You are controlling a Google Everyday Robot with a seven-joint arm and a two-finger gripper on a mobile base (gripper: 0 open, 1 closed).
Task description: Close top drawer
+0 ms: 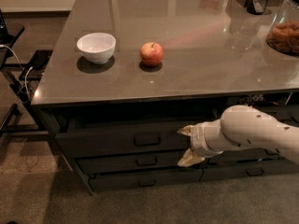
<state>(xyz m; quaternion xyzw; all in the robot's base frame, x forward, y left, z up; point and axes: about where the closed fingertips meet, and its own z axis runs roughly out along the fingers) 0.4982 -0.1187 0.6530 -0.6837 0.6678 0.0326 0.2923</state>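
The top drawer (107, 143) is a wide dark grey drawer just under the counter top, with a small loop handle (147, 140) at its centre. Its front panel stands slightly out from the cabinet, and a dark gap shows above it. My gripper (186, 146), on a white arm coming in from the right, is at the right end of this front panel, against it or just in front of it. Its two cream fingertips (185, 130) are spread apart, one above the other, and hold nothing.
A white bowl (96, 47) and a red apple (152, 53) sit on the grey counter (196, 69). A jar of snacks (284, 29) stands at the right edge. Two slimmer drawers (140, 162) lie below. A black stand with cables (18, 73) is at left.
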